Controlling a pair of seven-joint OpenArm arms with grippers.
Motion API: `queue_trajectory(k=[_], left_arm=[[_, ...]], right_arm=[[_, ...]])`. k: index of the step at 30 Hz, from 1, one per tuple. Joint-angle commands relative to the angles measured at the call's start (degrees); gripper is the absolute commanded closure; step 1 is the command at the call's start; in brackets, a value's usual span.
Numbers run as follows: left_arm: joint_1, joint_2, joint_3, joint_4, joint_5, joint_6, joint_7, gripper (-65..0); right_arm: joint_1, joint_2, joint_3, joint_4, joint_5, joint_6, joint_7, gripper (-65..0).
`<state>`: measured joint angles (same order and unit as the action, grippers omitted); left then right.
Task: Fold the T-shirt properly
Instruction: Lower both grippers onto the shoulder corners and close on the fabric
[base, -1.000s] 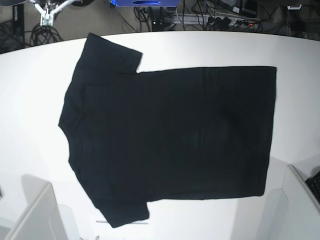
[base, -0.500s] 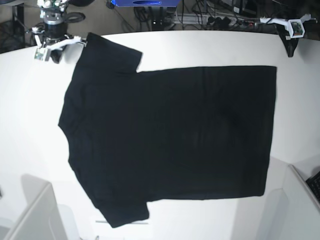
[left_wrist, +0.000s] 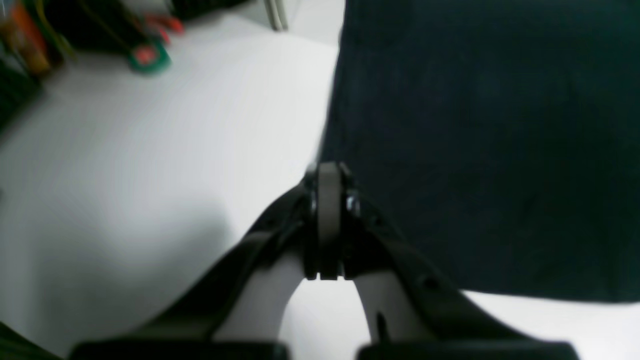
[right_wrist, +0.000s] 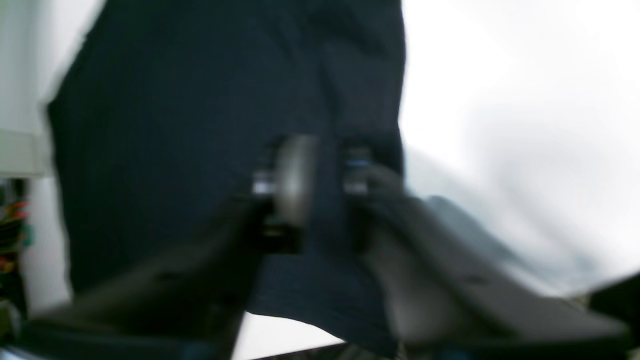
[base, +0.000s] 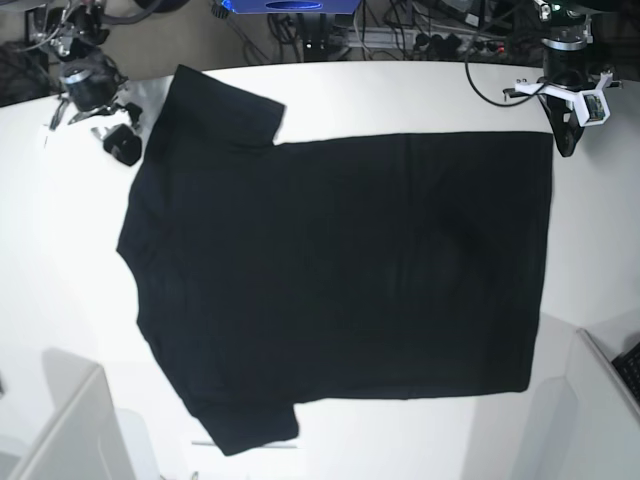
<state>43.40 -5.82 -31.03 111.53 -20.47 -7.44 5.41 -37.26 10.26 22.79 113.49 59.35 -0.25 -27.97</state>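
While both arms hover at the far edge of the desk (base: 330, 90), we record the following, every place taken from the T-shirt (base: 340, 270).

Item: T-shirt, one, black, short-sleeved, lying flat and fully spread across the middle of the desk; collar end toward the base view's left, straight hem toward its right. Plain side up; no print or label visible. Cloth matte, soft, thin, largely smooth.

Item: left pincer (left_wrist: 327, 220), above the shirt's far hem corner, just off the cloth edge. Jaws pressed together, nothing held.

Item: right pincer (right_wrist: 320, 185), above the far sleeve and shoulder. Jaws stand partly apart in a blurred wrist view, cloth showing through the gap; we judge nothing gripped.

Item: desk, white, smooth, round-edged; strong contrast with the cloth.

Step in hand, as we judge it: reaching for the far edge to begin the first lengthwise fold. To do it well, we advise parting the left pincer before descent, pinching only the top layers at hem corner and shoulder, and lifting both ends evenly so the edge carries over straight without dragging the body.
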Motion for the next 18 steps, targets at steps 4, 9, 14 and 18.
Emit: queue_trajectory(k=[4, 9, 14, 18], left_arm=[[-1.5, -4.6, -4.5, 0.5, -13.1, 0.4, 7.3, -4.6], [-3.7, -7.8, -10.2, -1.2, -24.0, 0.4, 15.6, -28.5], [-4.9, -8.0, -10.6, -2.0, -24.2, -4.8, 16.7, -44.8], [-5.0, -8.0, -11.0, -6.4, -24.2, -12.7, 16.7, -49.5]], right_arm=[[-0.3, 2.7, 0.5, -1.8, 5.7, 0.5, 0.9, -32.1], [-0.3, 4.6, 0.6, -7.4, 11.5, 0.5, 0.9, -35.7], [0.8, 5.1, 0.2, -12.3, 11.9, 5.2, 0.3, -35.7], [1.6, 5.0, 0.5, -15.3, 11.7, 6.8, -2.2, -35.7]])
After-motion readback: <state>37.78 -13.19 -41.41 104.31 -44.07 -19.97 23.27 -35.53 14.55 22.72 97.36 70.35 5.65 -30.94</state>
